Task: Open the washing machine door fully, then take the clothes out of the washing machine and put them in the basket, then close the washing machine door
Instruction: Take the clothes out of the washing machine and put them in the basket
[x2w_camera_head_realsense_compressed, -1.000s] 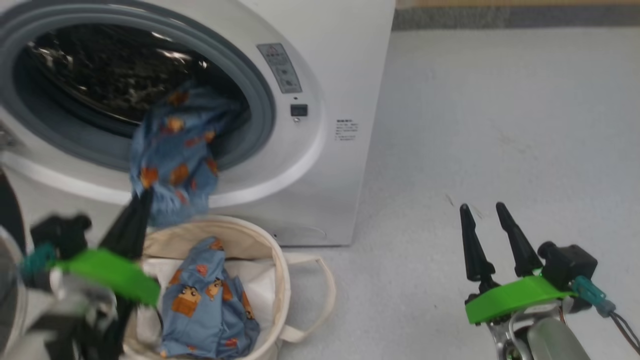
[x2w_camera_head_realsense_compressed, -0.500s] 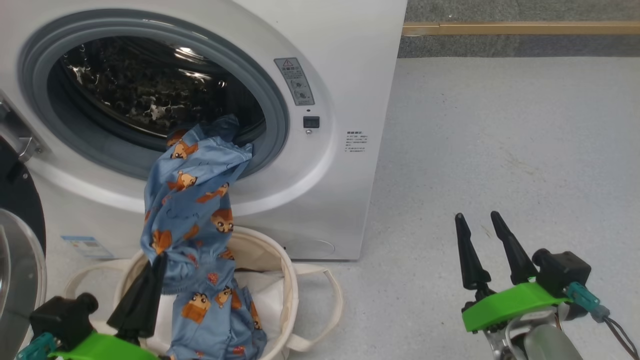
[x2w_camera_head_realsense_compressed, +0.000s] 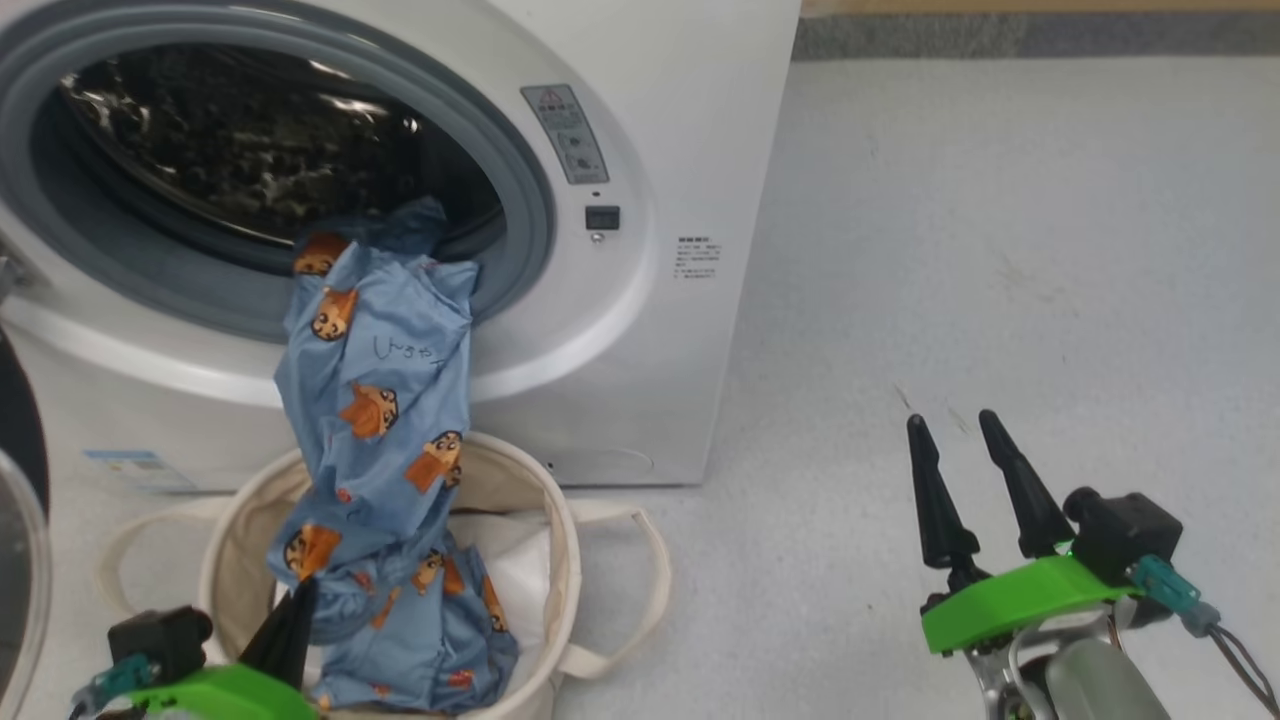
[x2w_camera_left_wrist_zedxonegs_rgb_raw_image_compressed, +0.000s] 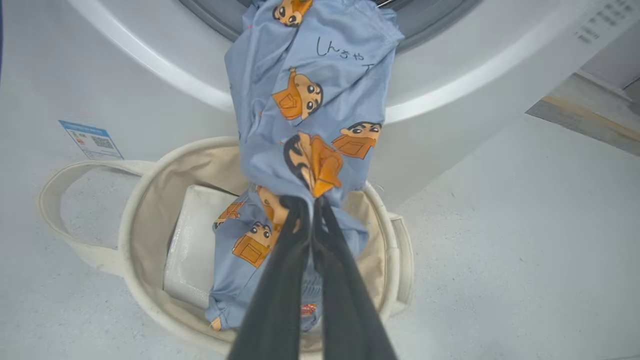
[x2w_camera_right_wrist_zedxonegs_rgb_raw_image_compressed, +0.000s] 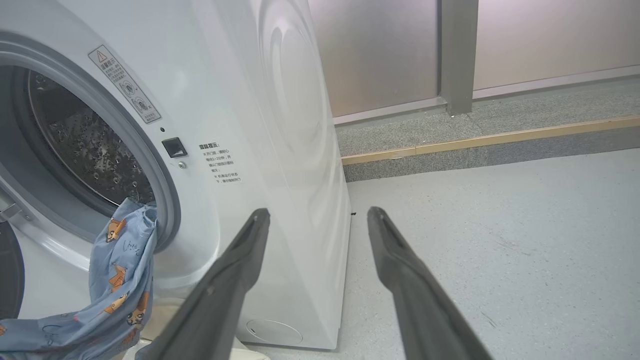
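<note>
One blue cartoon-print garment: clamped in the left end effector, draped from washing machine into basket. Right end effector: held apart, empty. Door opened; closing outstanding.

1. Washing machine door: cut by head view's left edge.
2. Left tool: tips buried in clothes fold.
3. Washing machine panel print: too small to read.

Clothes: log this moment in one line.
left jaws: shut on clothes | clothes: draped from washing machine into basket | right jaws: open, empty
</note>
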